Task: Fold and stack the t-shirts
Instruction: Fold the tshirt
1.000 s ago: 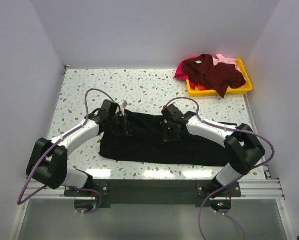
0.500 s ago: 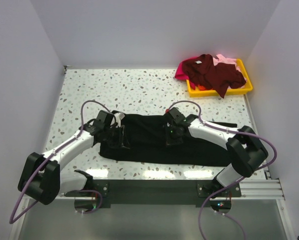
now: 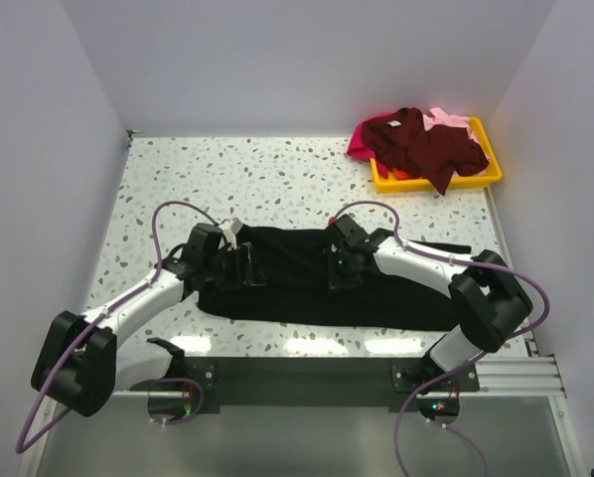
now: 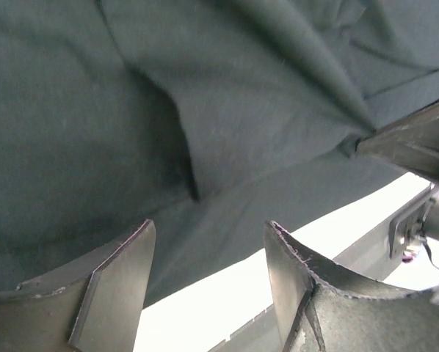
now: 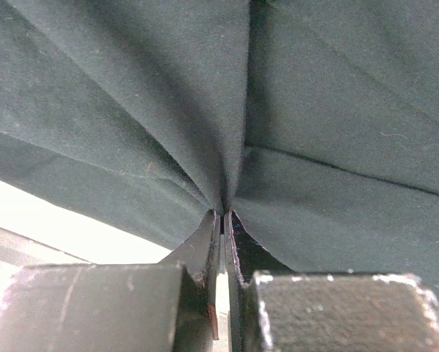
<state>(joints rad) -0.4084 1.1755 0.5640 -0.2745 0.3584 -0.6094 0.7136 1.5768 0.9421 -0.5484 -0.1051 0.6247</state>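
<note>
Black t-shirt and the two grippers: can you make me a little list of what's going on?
black t-shirt: spread on the table
left gripper: open, over the shirt, holding nothing
right gripper: shut on a pinch of the black t-shirt
yellow tray: holds the maroon t-shirt, magenta t-shirt and pale pink t-shirt, heaped

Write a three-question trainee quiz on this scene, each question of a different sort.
1. True or false: the left gripper is shut on the black t-shirt.
2. The top t-shirt in the yellow tray is: A) green, B) maroon, C) white.
3. Fill in: the right gripper pinches a fold of the ____ t-shirt.

Key: 1 false, it is open over the cloth; 2 B; 3 black.
</note>
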